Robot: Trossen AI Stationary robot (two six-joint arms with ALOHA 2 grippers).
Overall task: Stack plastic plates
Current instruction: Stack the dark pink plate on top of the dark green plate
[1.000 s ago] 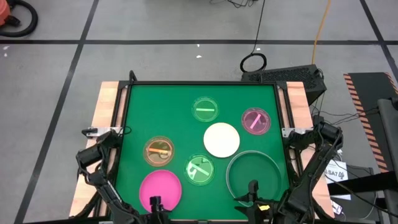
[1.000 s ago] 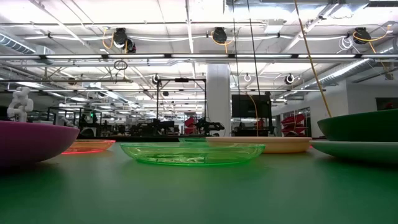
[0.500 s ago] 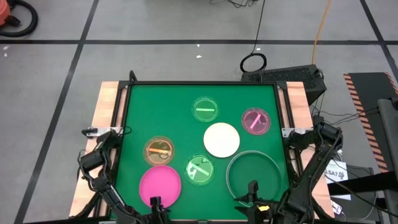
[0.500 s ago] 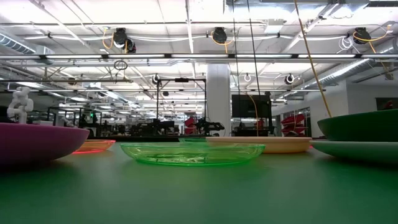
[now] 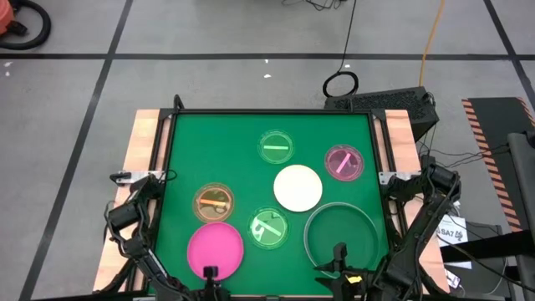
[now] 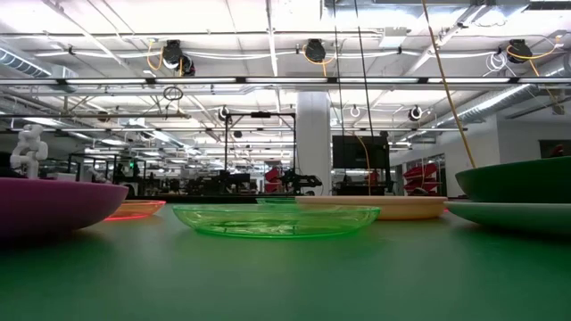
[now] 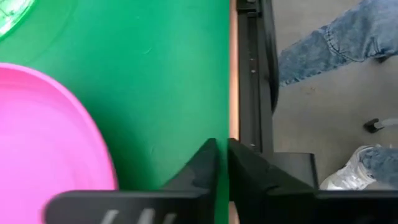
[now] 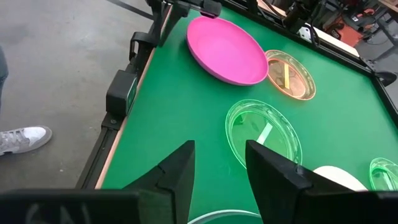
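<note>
On the green table (image 5: pixel 217 159), seen from above, eight plates lie, two stacked and the rest apart. The cream-white plate (image 5: pixel 298 187) sits just right of centre. At about 11 o'clock from it is a small translucent green plate (image 5: pixel 275 147), and at 2 o'clock a small translucent pink plate (image 5: pixel 343 162). At 7 o'clock from it lies a second small green plate (image 5: pixel 268 227), close to its edge. The small orange plate (image 5: pixel 213 202) is at 9 o'clock, well apart, with the bright pink plate (image 5: pixel 215 250) just below it near the table's near edge. The large dark green plate (image 5: pixel 339 236), stacked on a pale one, lies at 5 o'clock.

The left gripper (image 7: pixel 222 163) hangs over the bare table edge beside the pink plate, its fingers pressed together on nothing. The right gripper (image 8: pixel 219 163) is spread, empty, above the near edge, looking toward the green, orange and pink plates.

A person's jeans leg (image 7: pixel 329 42) and white shoe (image 7: pixel 354 174) show on the floor beside the table.
</note>
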